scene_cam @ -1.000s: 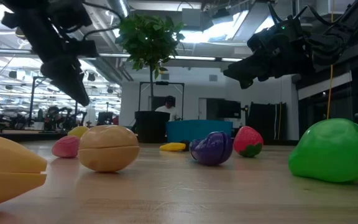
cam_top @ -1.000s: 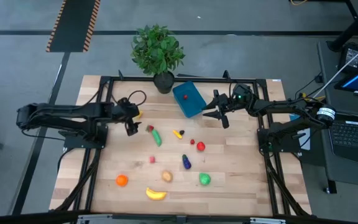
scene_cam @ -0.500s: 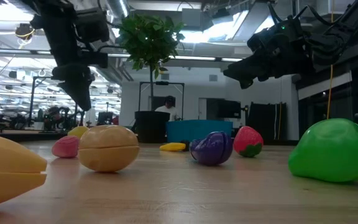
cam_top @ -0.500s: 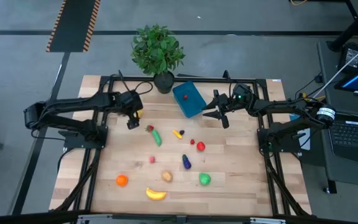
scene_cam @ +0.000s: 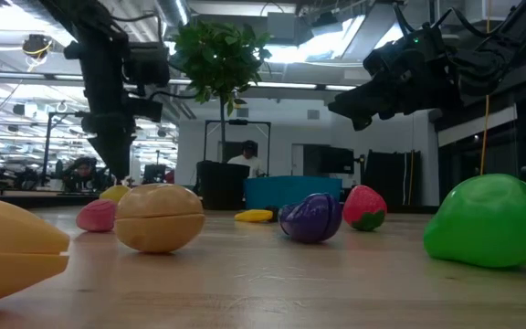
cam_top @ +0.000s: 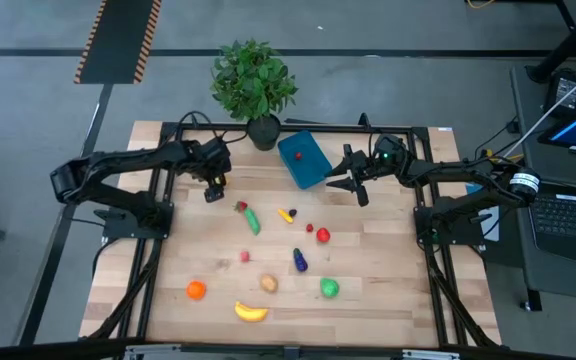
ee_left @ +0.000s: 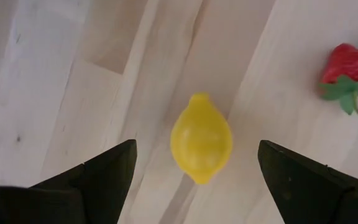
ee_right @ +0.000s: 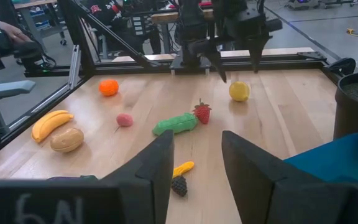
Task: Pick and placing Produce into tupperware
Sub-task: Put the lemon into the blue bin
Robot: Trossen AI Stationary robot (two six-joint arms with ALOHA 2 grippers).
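Left tool (ee_left: pixel 194 171) moved over lemon (ee_left: pixel 201 137), wide open, holding nothing

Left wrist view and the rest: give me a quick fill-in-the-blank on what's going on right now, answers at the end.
1. The left gripper hangs open above the yellow ____.
2. Beside the lemon on the table lies a red ____.
3. The right gripper waits next to the blue ____.
4. Near the table's front edge, the banana lies close to the round ____ fruit.

Missing words: lemon; strawberry; tupperware; orange
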